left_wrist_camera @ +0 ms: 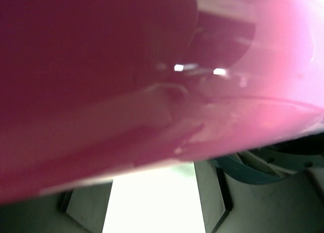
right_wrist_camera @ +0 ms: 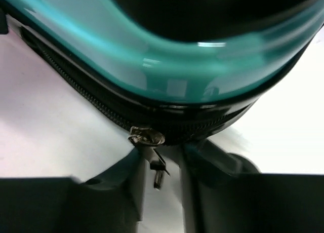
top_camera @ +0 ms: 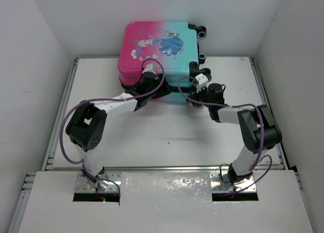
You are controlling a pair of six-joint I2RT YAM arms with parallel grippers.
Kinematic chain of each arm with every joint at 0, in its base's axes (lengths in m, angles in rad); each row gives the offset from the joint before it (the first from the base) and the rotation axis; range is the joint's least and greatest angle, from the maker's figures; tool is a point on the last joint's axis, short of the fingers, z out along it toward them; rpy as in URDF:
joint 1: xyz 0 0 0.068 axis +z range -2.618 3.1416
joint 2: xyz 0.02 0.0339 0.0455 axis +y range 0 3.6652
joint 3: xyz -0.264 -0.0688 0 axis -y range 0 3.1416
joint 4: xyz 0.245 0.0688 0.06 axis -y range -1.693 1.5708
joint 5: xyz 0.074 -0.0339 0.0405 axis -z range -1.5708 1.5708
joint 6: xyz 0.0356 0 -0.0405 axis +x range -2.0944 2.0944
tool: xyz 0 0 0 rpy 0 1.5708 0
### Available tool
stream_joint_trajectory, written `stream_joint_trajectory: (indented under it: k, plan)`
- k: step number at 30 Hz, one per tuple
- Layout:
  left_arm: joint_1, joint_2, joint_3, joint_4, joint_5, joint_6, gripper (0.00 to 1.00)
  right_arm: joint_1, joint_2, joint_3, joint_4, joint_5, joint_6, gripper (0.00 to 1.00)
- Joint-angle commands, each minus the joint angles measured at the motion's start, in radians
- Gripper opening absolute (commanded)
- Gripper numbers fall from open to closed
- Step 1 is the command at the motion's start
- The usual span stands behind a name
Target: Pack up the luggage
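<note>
The luggage (top_camera: 162, 45) lies flat at the back of the table, its lid down, pink on the left and teal on the right, with a cartoon princess on top. My left gripper (top_camera: 147, 83) is at its pink front edge. In the left wrist view the pink shell (left_wrist_camera: 152, 66) fills the frame, and the left gripper (left_wrist_camera: 152, 202) is open and empty below it. My right gripper (top_camera: 200, 86) is at the teal front right corner. In the right wrist view the metal zipper pull (right_wrist_camera: 149, 139) hangs from the black zipper track (right_wrist_camera: 91, 99), between the slightly parted jaws of the right gripper (right_wrist_camera: 162, 172).
The suitcase's black wheels (top_camera: 202, 33) stick out on its right side. White walls (top_camera: 45, 50) close in the table on the left, back and right. The white tabletop (top_camera: 167, 137) stretches between the arms and the near edge.
</note>
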Motion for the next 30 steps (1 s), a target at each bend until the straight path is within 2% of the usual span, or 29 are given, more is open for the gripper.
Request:
stream_joint_trajectory:
  k: [1,2,5,12,24,30]
  plan:
    - [0.227,0.113,0.018,0.025,-0.163,-0.061,0.58,0.001,-0.018,0.036,0.244,-0.014,0.058,0.27]
    - [0.23,0.114,0.018,0.024,-0.161,-0.065,0.58,0.001,-0.021,0.012,0.267,-0.01,0.068,0.18]
    - [0.23,0.114,0.02,0.025,-0.161,-0.064,0.58,-0.002,-0.036,-0.025,0.347,0.055,0.069,0.0]
    - [0.233,0.126,0.024,0.027,-0.152,-0.067,0.58,-0.051,-0.055,-0.12,0.5,0.095,0.121,0.0]
    - [0.25,0.129,0.053,-0.015,-0.181,-0.07,0.58,-0.175,-0.052,-0.06,0.367,0.138,0.078,0.0]
    - [0.262,0.139,0.063,-0.009,-0.17,-0.076,0.58,-0.272,-0.096,-0.1,0.37,0.138,0.201,0.0]
